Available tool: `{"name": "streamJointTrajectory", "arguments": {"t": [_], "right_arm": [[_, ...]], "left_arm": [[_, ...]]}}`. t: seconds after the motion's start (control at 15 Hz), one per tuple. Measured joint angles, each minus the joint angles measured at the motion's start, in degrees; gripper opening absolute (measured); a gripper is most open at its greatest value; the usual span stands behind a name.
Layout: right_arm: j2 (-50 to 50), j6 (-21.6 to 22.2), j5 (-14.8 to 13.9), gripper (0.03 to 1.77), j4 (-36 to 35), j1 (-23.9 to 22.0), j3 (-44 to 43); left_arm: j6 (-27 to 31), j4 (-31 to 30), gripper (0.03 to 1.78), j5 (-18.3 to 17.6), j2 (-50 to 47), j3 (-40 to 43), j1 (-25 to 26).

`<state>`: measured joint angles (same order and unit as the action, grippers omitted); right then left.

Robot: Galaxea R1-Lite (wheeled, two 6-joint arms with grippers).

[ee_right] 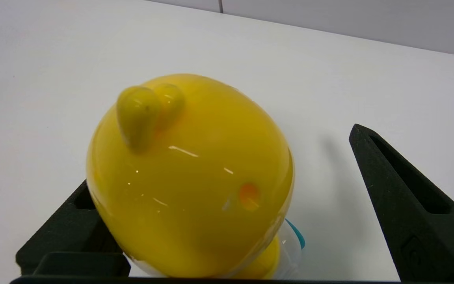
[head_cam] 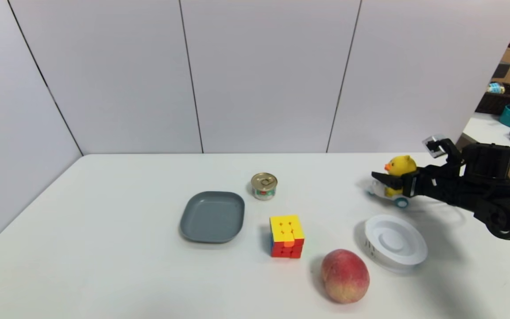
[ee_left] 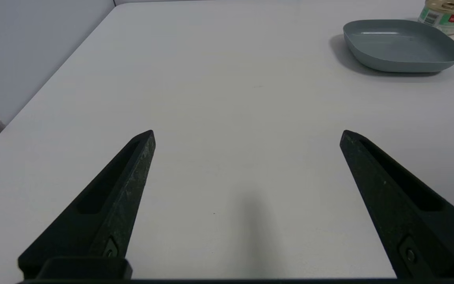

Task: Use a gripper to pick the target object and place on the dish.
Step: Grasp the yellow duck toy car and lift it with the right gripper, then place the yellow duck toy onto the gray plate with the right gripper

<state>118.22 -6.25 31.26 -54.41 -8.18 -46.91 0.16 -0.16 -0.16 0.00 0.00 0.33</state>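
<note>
Right pincer (head_cam: 385, 179), fingers spread, straddles the duck toy (head_cam: 399, 170) at the worktop's (head_cam: 104, 248) two o'clock; dish (head_cam: 213, 216) lies near centre, well apart. Left pincer (ee_left: 246, 136) also spread.

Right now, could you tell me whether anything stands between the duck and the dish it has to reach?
The small tin can and the puzzle cube flank the line from the duck, set between the open right gripper fingers, to the dish; the table between them looks bare.
</note>
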Motion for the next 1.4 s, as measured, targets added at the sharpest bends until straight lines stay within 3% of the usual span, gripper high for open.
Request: {"name": "streamJointTrajectory", "arguments": {"t": [0.27,0.53,0.73,1.4], "right_arm": [[0.3,-0.02,0.05,1.71,-0.06,0.0,0.0],[0.51,-0.02,0.09,1.08,-0.16,0.16,0.0],[0.55,0.0,0.11,0.81,-0.35,0.41,-0.06],[-0.11,0.13,0.09,0.8,-1.32,1.22,0.83]], "left_arm": [[0.02,0.02,1.69,0.0,0.0,0.0,-0.02],[0.02,0.0,1.69,-0.02,0.0,0.0,0.0],[0.02,0.0,1.69,0.0,0.0,0.0,0.0],[0.02,0.0,1.69,-0.02,0.0,0.0,-0.02]]}}
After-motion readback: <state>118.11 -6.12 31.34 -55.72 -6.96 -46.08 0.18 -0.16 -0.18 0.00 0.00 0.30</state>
